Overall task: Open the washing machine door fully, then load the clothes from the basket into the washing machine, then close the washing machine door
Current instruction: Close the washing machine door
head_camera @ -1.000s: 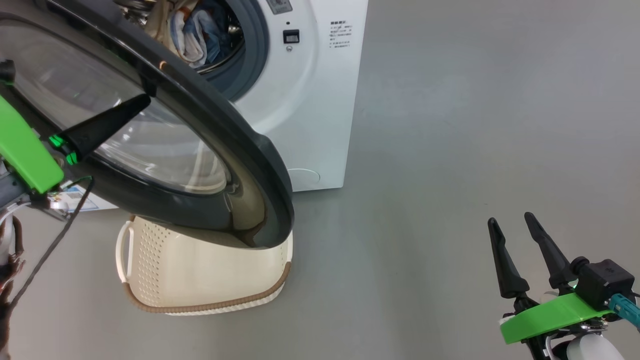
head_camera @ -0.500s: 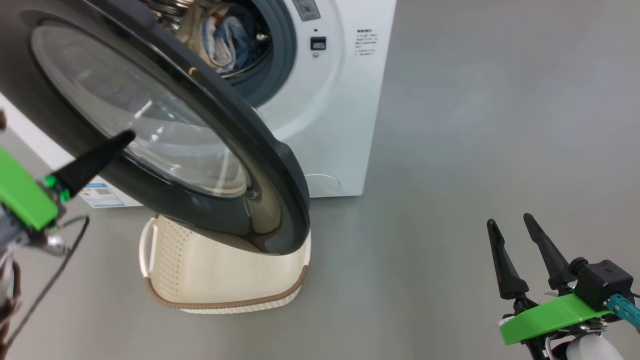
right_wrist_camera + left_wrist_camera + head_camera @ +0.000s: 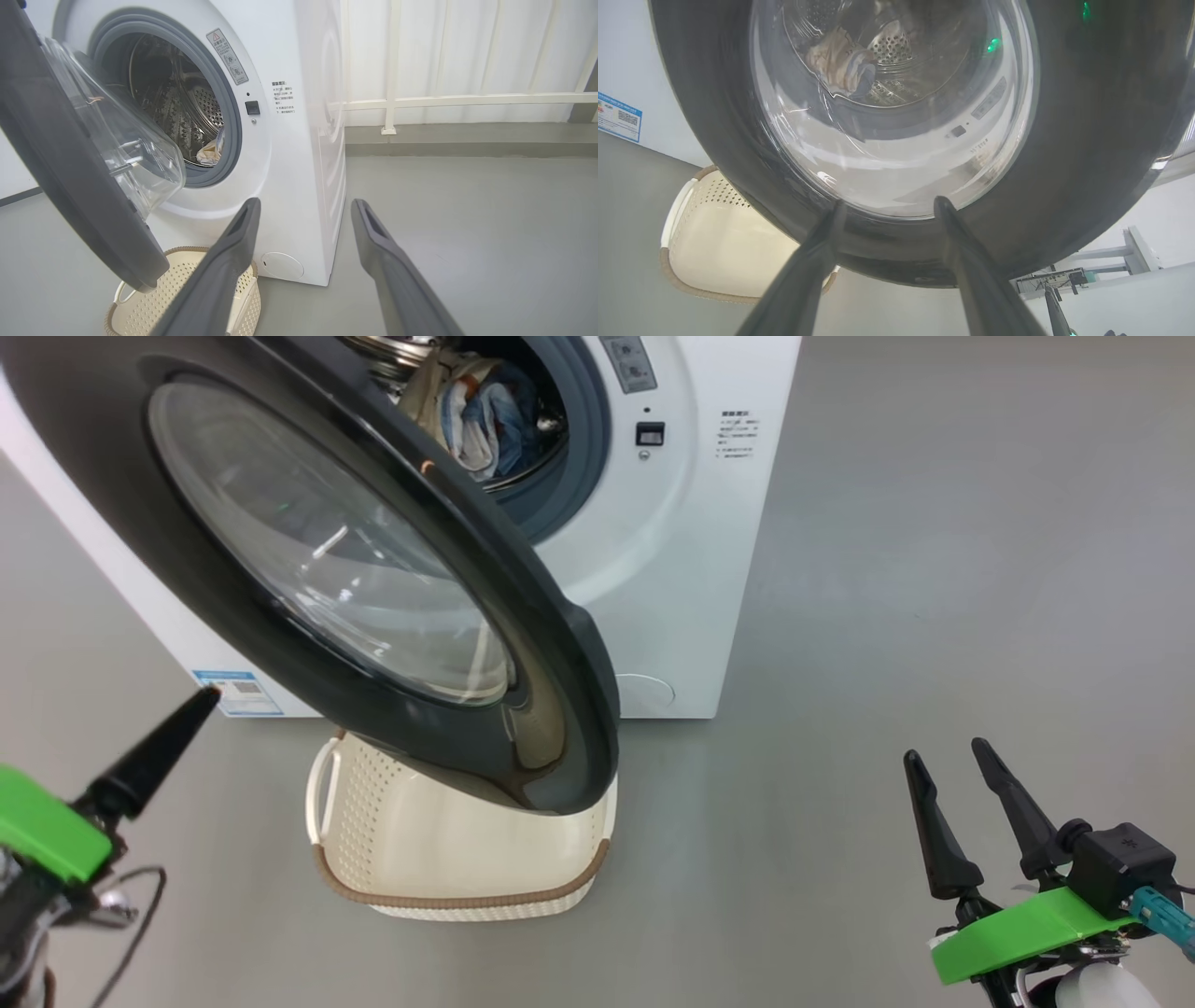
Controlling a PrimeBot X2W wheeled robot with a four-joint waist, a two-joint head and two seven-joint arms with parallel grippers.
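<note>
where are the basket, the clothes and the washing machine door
the basket (image 3: 364, 803): head view, perforated left wall
the clothes (image 3: 487, 422): head view, blue and white fold
the washing machine door (image 3: 327, 551): head view, glass window

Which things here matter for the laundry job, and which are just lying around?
For the job: washing machine door, clothes in the drum, basket, washing machine.
Just around: white railing, grey floor.

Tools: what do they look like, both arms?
The left tool and right tool each have two long dark tapered fingers on a bright green mount. Right also has a black block with a teal plug; a thin black cable loops under the left.
</note>
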